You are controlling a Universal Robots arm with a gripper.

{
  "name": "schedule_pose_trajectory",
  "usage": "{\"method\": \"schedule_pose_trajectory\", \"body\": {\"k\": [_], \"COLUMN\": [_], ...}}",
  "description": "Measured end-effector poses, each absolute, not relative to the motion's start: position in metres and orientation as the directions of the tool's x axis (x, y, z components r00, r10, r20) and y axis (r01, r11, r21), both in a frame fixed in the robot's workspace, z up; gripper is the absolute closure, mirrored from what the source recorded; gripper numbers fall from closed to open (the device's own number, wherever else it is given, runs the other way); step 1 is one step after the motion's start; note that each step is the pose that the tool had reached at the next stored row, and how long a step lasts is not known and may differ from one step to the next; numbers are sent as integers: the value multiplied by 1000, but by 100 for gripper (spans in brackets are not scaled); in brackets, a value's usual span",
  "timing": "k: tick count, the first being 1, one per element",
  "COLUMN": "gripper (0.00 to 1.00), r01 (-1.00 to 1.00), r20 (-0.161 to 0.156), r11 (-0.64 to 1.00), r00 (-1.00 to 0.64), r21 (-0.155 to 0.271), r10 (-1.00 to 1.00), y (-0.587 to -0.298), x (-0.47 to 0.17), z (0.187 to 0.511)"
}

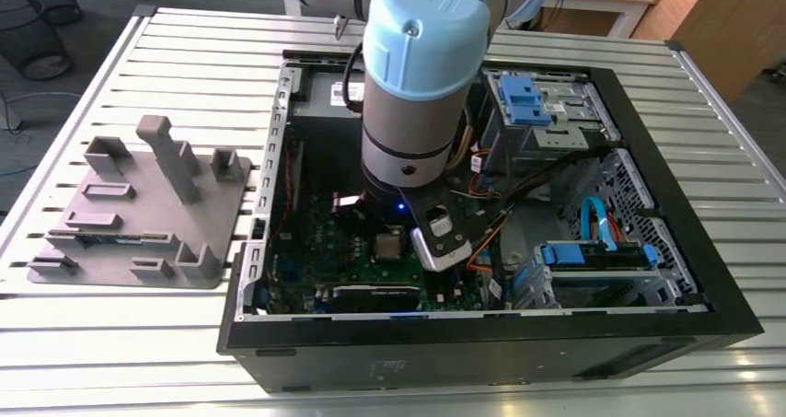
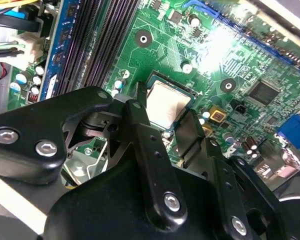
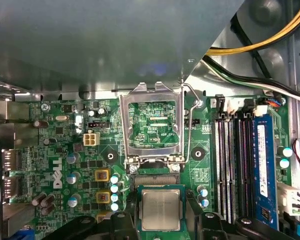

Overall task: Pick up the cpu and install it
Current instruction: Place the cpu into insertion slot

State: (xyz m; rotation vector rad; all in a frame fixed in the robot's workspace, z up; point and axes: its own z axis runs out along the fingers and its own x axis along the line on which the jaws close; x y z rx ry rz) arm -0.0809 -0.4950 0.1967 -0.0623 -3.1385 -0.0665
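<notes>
Flat square cpu [image 3: 161,209] with a matte silver lid is held just above the green motherboard [image 3: 65,150] socket below the raised metal frame [image 3: 151,125]. Black gripper [image 3: 164,218] is closed, fingers straddling it.

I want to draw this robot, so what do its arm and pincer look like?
The arm is a fat silver-grey tube with a round light-blue cap on top and a tiny blue light low down. The pincer is black, built of chunky jointed bars held by shiny silver screws.
</notes>
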Motion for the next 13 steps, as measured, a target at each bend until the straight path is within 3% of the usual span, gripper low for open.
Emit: {"method": "schedule_pose_trajectory", "body": {"k": [13], "gripper": [53], "r01": [29], "r20": [3], "r11": [998], "r00": [-1000], "r21": [56], "r10": [29], "y": [-495], "x": [-83], "z": [193]}}
